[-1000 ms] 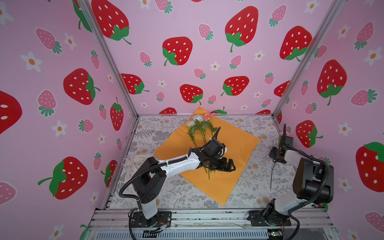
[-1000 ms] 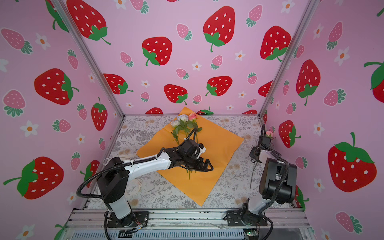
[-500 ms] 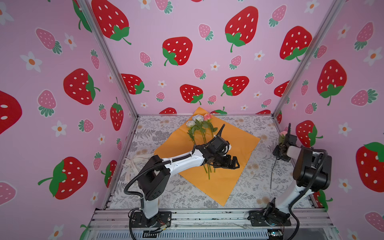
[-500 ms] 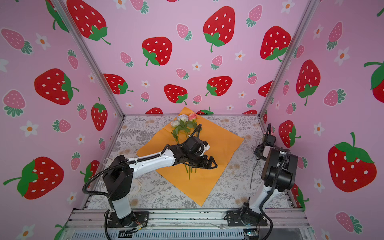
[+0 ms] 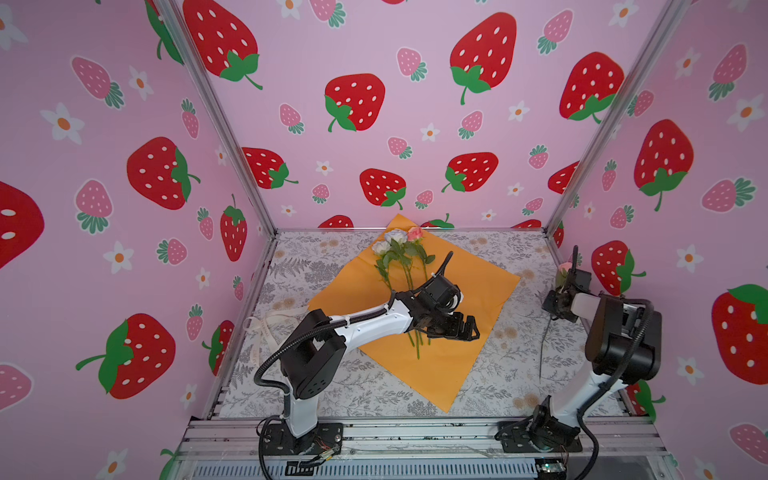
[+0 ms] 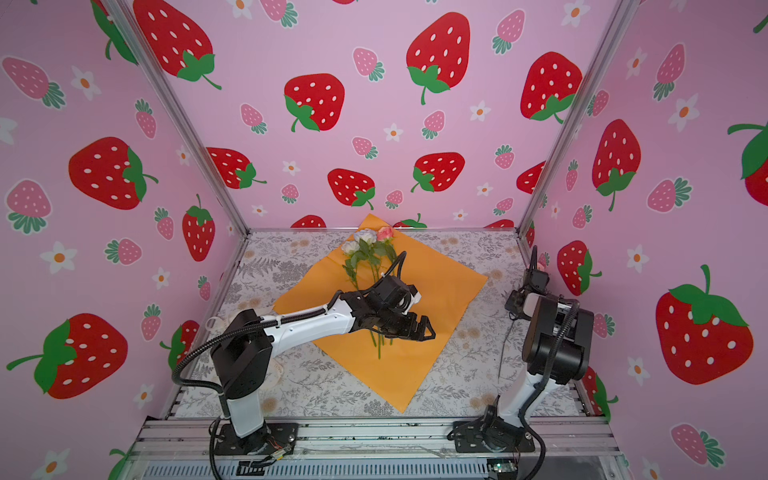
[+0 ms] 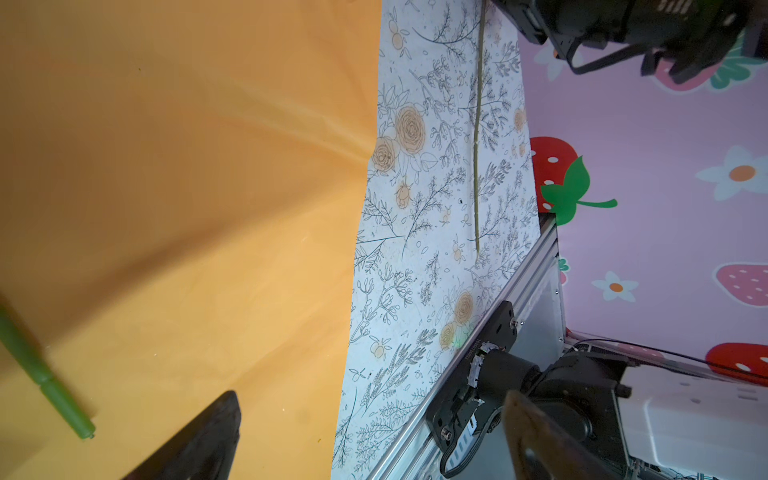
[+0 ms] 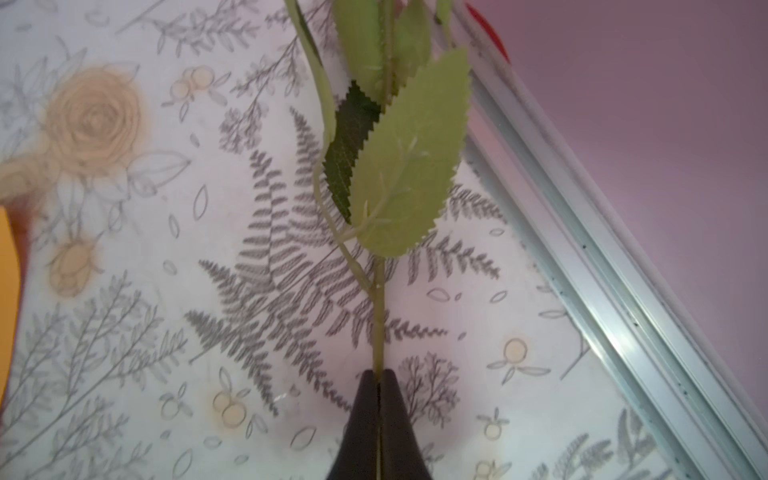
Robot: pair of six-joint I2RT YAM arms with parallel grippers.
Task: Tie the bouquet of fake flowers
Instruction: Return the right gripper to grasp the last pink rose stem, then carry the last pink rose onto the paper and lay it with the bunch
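roses, three small artificial ones with white and pink heads, thin green stems and leaves (image 5: 401,253), lie side by side on a sheet of orange wrapping paper (image 5: 482,286), heads toward the back wall, cut ends toward the front. the paper lies flat as a diamond in the middle of the floral-printed surface (image 5: 332,386), its far corner up against the back wall. the left pincer (image 5: 455,329) hovers well above the paper, to the right of the lower ends of the stems, its jaws spread wide with nothing between them; in the left wrist view one green stem end (image 7: 45,374) rests on the orange sheet beside a dark finger (image 7: 199,440). well apart, near the right wall, the right pincer (image 8: 379,377) is clamped tight on the thin stem of a fourth rose (image 8: 378,316), just below its serrated green leaves (image 8: 411,158); in a top view its pink head (image 5: 563,268) stands above the pincer and the long stem hangs down toward the surface. a cream ribbon (image 5: 272,324) lies on the surface by the left wall, beside the left arm.
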